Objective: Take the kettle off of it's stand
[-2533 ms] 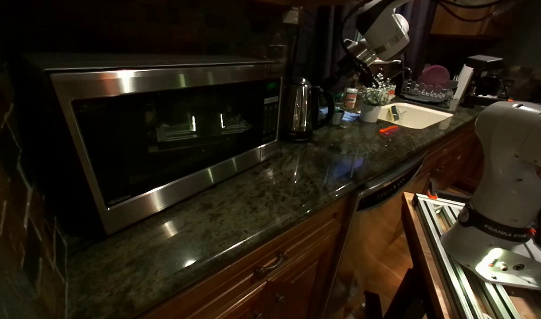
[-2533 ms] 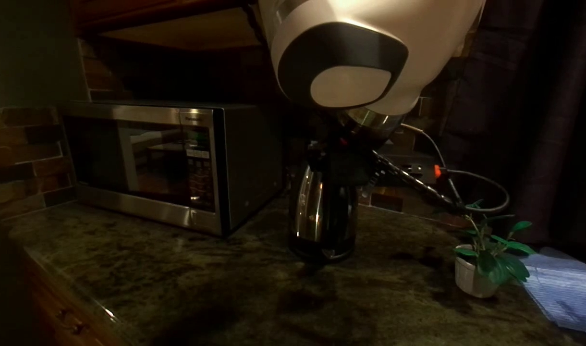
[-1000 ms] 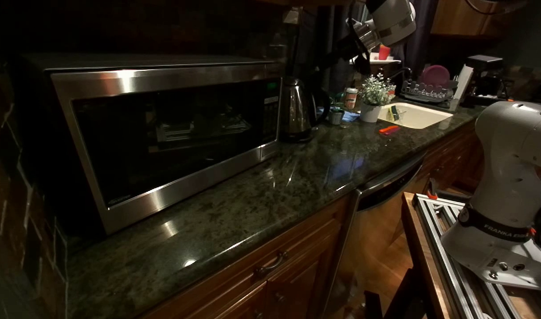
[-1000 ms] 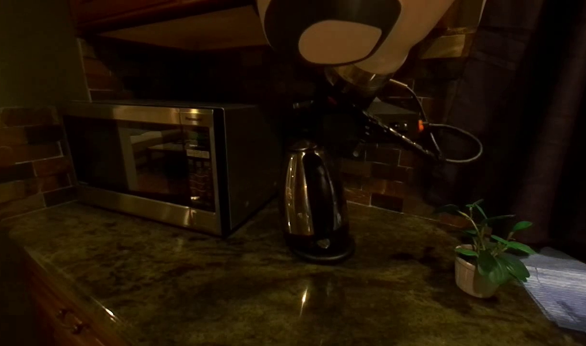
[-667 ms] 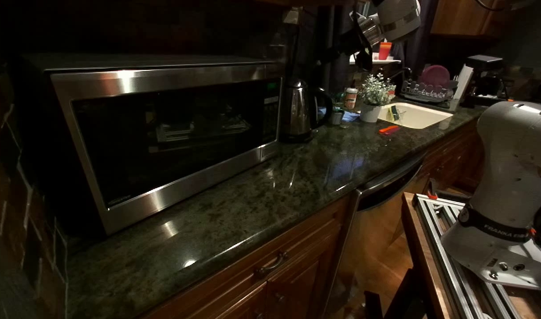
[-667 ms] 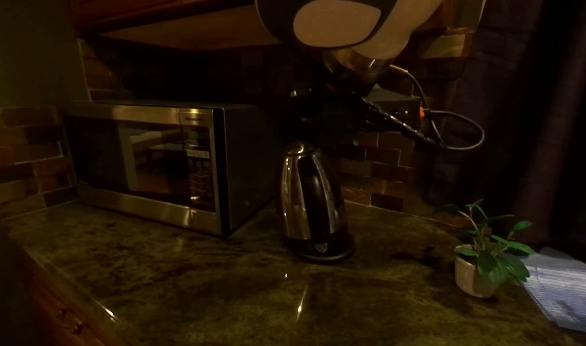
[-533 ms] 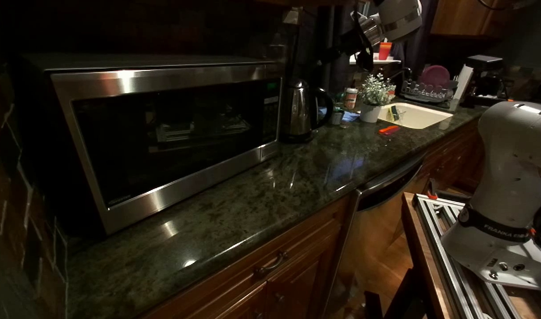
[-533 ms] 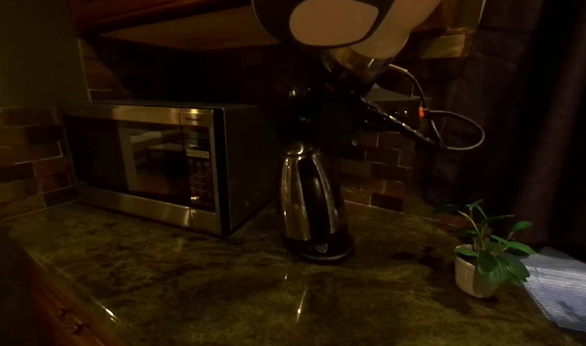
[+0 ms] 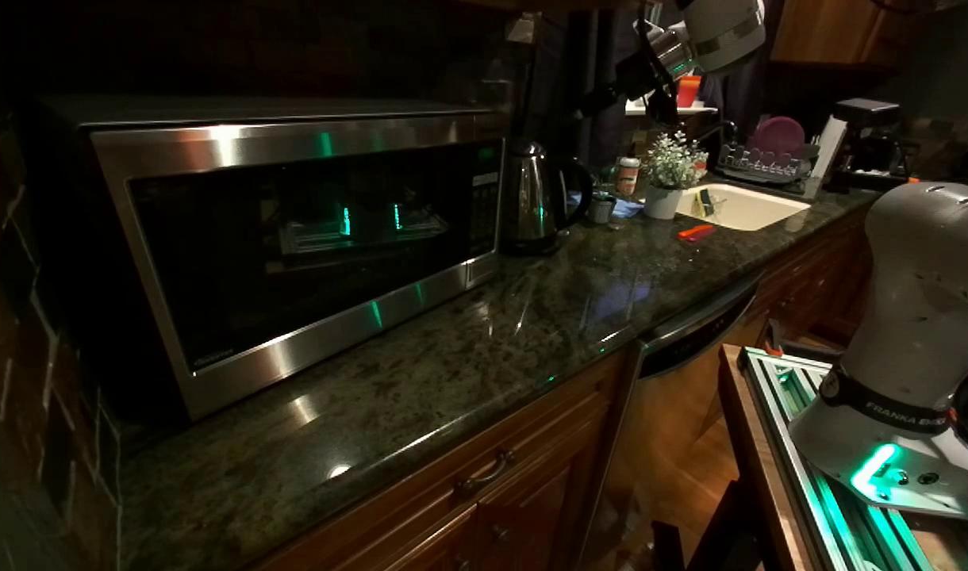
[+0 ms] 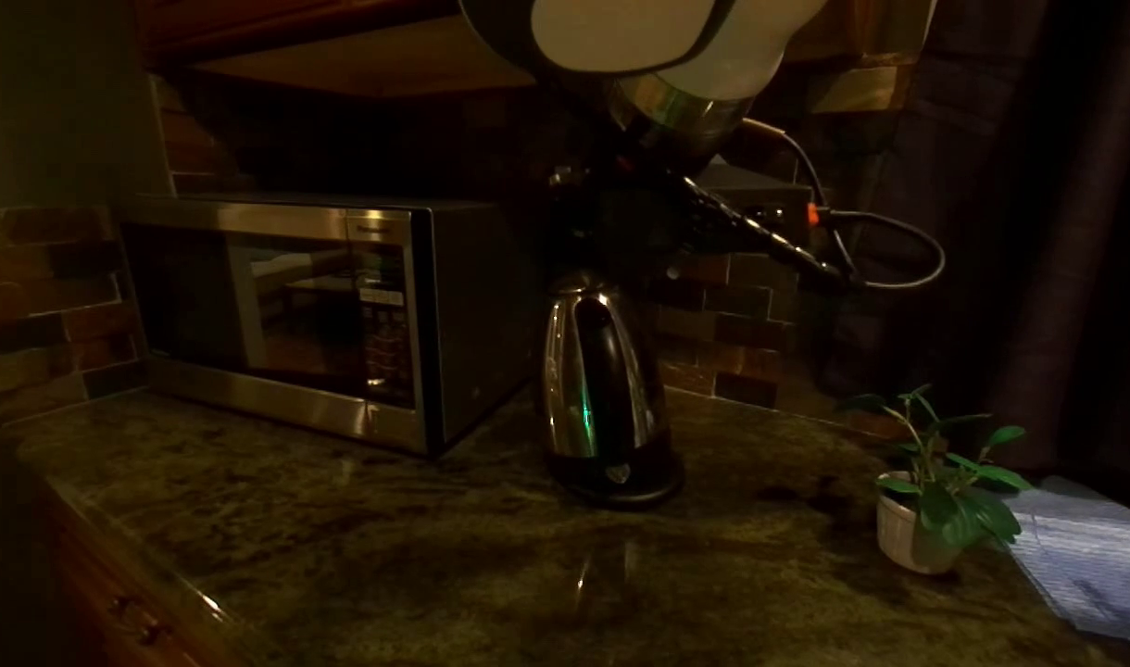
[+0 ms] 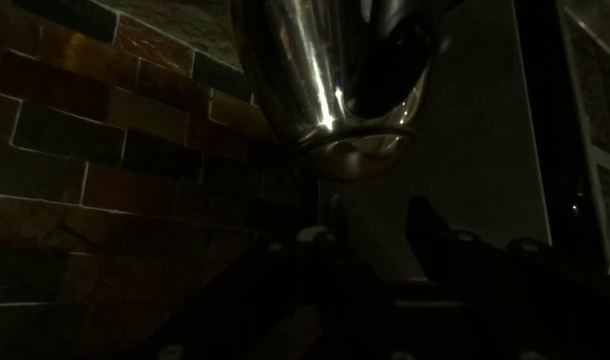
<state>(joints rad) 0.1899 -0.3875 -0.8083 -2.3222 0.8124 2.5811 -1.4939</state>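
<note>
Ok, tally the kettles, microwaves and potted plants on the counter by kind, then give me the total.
Steel jug kettle: 1
Microwave: 1
Potted plants: 2 (one pale and bushy, one green and broad-leaved)
Total: 4

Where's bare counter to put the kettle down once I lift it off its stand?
Bare counter lies in front of the microwave and, in an exterior view, between the kettle and the small green plant. It's tighter between kettle and microwave, and crowded toward the sink, where the plant, pale blue cloth and white flowerpot sit close together.
</note>
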